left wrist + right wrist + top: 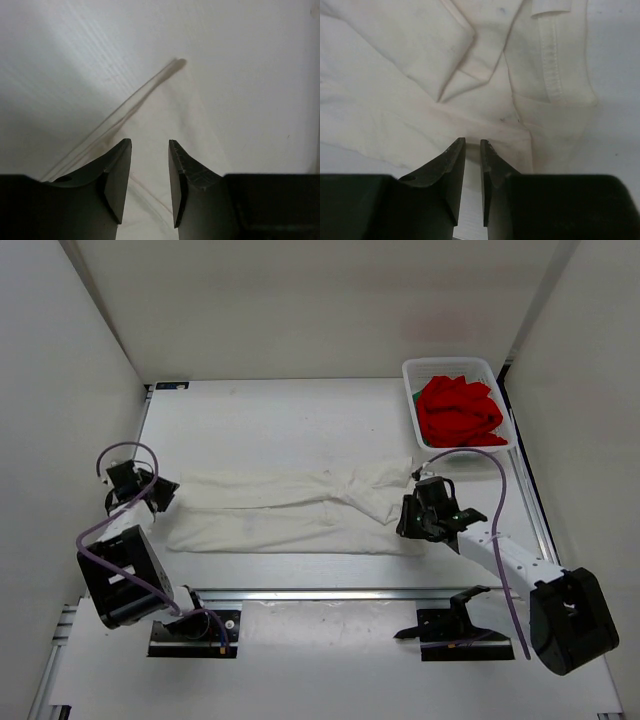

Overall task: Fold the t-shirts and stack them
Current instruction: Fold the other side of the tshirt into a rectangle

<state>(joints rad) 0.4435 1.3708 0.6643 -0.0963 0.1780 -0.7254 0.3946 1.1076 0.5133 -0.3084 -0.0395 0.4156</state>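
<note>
Top external, nearest first: both arm bases sit at the near edge. Just beyond them the white t-shirt (290, 515) lies across the middle of the table (280, 410) as a long flat band, folded lengthwise and running left to right.

Left gripper (163, 496) sits at the band's left end. Left wrist view shows its jaws apart by a clear gap with nothing between them — cloth lies flat below, one thin fold edge running off diagonally.

Right gripper (404, 524) is at the band's right end, where the cloth bunches into overlapping flaps and a stitched hem. Right wrist view shows the jaws only narrowly parted and empty, tips just over the near edge of the cloth. Neither gripper holds anything.

Farthest back, at the right rear, the white mesh basket (450, 362) holds the red t-shirt (458, 410), crumpled, not folded.

Handling, my read: thin soft cloth, light, no stiffness — it will sag from any single pinch, and the layers may slide apart. Best taken at both ends at once, pinching through all layers at a corner or hem, with both arms lifting in step for the crosswise fold. The bunched right end probably wants smoothing first.
</note>
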